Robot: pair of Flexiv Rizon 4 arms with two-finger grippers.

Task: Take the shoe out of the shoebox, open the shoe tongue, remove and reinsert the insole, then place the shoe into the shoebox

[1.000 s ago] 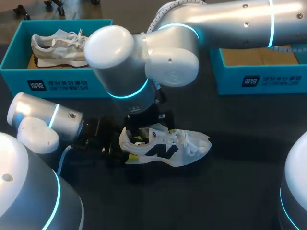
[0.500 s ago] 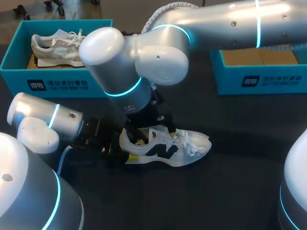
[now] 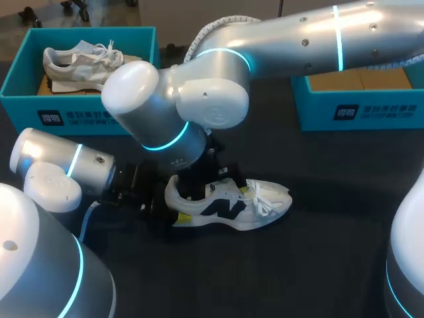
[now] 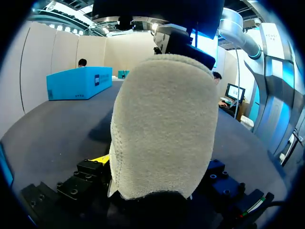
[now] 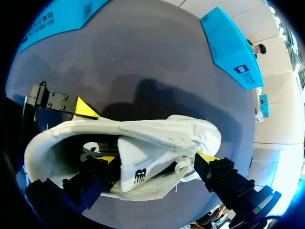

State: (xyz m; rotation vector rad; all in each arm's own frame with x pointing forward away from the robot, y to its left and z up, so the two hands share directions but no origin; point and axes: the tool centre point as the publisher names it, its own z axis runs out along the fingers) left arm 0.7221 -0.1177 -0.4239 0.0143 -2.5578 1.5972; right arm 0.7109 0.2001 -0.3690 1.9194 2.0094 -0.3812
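shoe point(image 3: 228, 209) lies mid bench point(image 3: 318, 252), toe to 3 o'clock, left tool point(image 3: 165, 203) clamped on its heel at 9; right tool point(image 5: 157, 160), spread astride the tongue point(image 5: 136, 167), should pinch low and peel toward 3 while left holds firm.

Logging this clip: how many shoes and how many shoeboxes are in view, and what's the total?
Shoes: 2 (loose shoe, boxed shoe)
Shoeboxes: 2 (left shoebox, right shoebox)
Total: 4
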